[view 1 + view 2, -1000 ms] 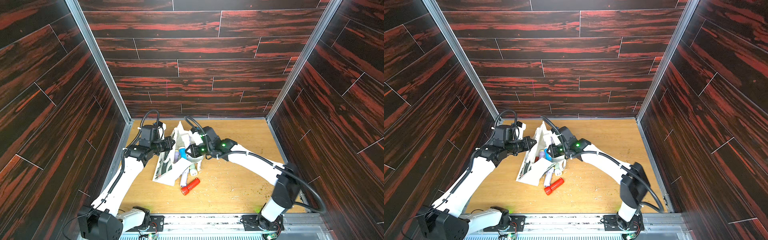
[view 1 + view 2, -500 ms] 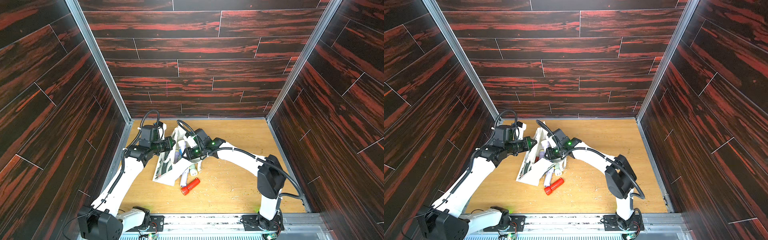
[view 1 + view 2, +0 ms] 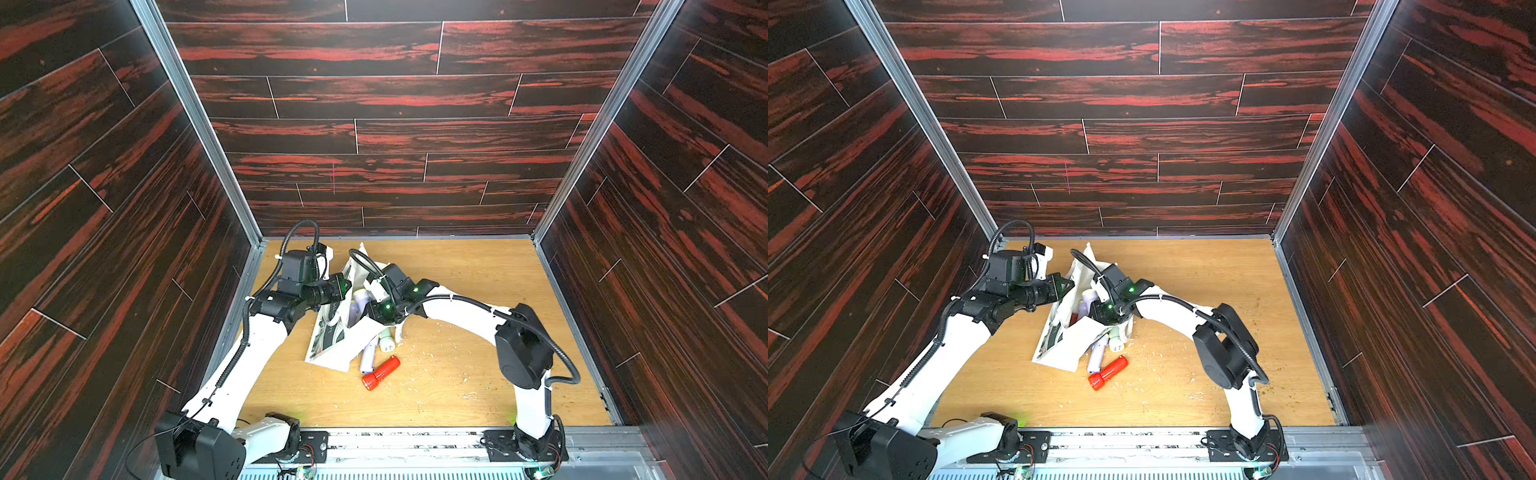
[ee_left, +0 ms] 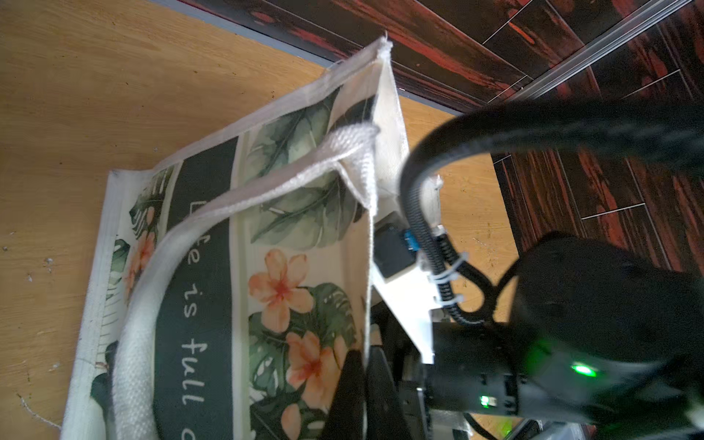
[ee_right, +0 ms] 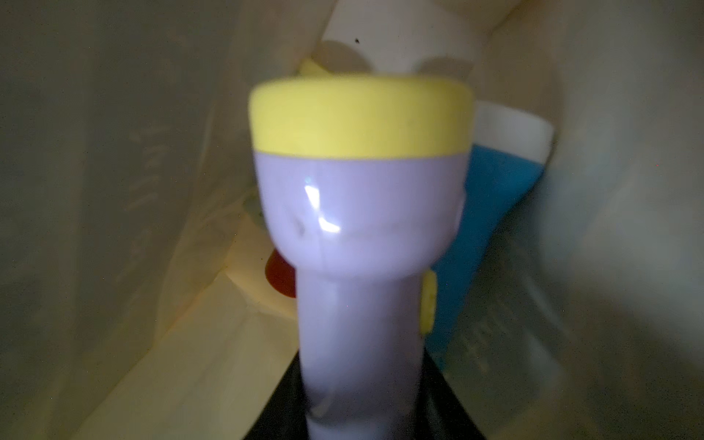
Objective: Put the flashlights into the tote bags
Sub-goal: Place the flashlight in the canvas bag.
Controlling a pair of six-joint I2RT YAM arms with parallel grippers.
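**Your right arm has folded its elbow inward and driven its wrist deeper into the bag since a second ago; the job is partway done.**

In both top views the tote bag (image 3: 337, 354) (image 3: 1068, 345) stands open at 9 o'clock of the table (image 3: 457, 395) middle. Three flashlights are still outside at its 5 o'clock: a red flashlight (image 3: 380, 372) (image 3: 1108, 371), a lilac flashlight (image 3: 368, 353) and a pale flashlight (image 3: 386, 338). In the left wrist view, your left gripper (image 4: 362, 362) is pressed together on the bag's rim, arm reaching level, propping the mouth open. In the right wrist view, your right gripper (image 5: 365, 411) clamps a yellow-headed flashlight (image 5: 358, 213) inside the bag, not yet released, beside a blue flashlight (image 5: 491, 213) already in.
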